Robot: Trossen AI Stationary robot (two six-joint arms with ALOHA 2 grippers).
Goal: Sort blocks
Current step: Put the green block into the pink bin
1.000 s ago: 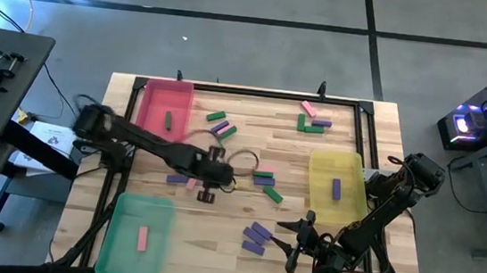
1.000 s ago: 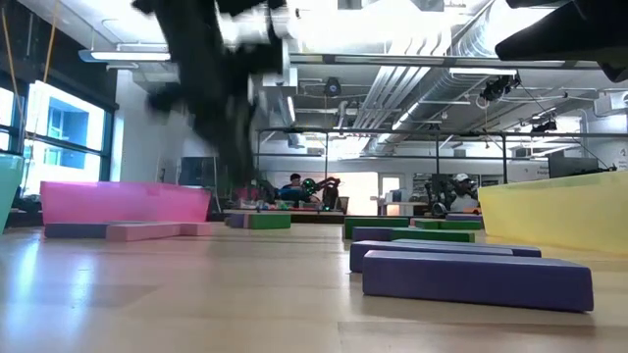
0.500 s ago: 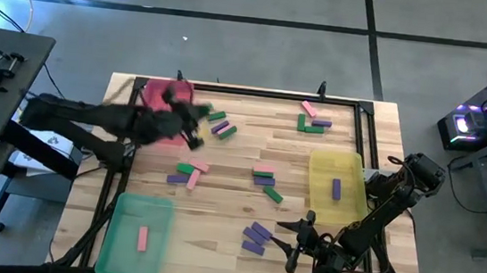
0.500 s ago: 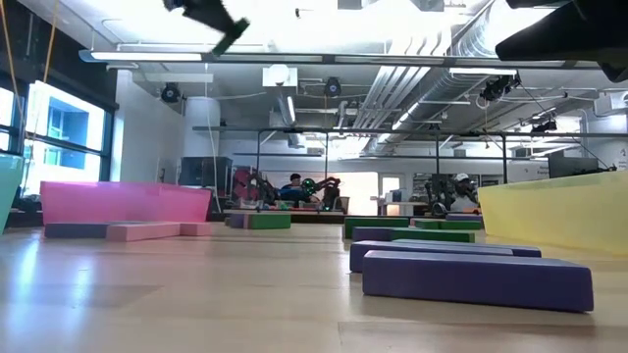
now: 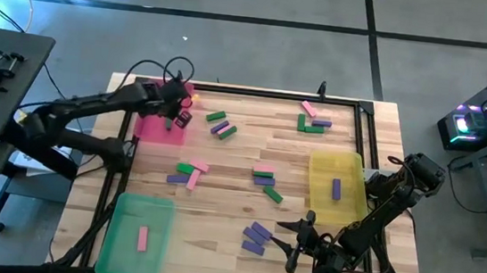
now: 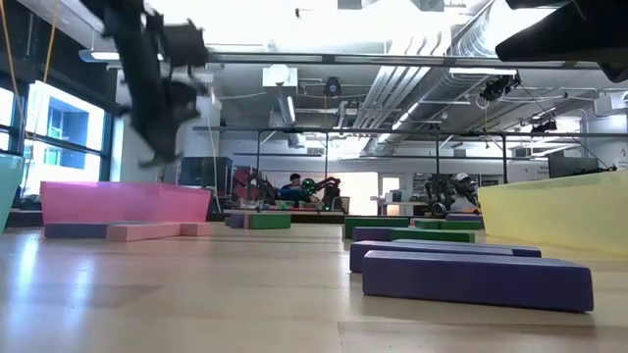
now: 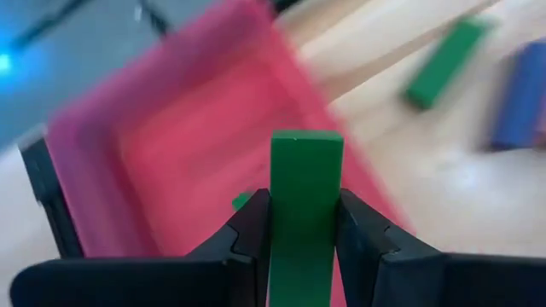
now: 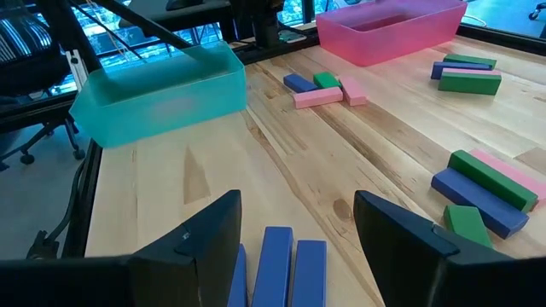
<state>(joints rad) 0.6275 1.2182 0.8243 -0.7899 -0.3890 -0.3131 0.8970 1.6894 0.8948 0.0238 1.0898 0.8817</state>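
Nearest the front table edge, right gripper [image 5: 294, 246] waiting raised, fingers half open, nothing between them, three purple blocks [image 5: 256, 237] lying side by side just ahead of it. At the front left, green tray [image 5: 135, 235] with one pink block [image 5: 142, 239] inside. To the right, yellow tray [image 5: 337, 188] holding one purple block [image 5: 337, 189]. Mid-table, a small cluster of pink, purple and green bars [image 5: 263, 180] near the yellow tray, and another of green, pink and purple [image 5: 188, 172] toward the left. Farther back, green and purple blocks [image 5: 220, 124] scattered just beside the pink tray [image 5: 156, 121]; a further group of pink, green and purple [image 5: 310, 118] near the far right corner. At the far left, left gripper [image 5: 178, 103] hanging above the pink tray, fingers [image 7: 251, 232] pinching a green block [image 7: 303, 205] held upright between them, its top end sticking out past the fingertips. Below it in the pink tray, another green bar [image 5: 170, 122] lying on the tray floor. Beyond the table in the low view, a room with benches and equipment, too distant to make out more.
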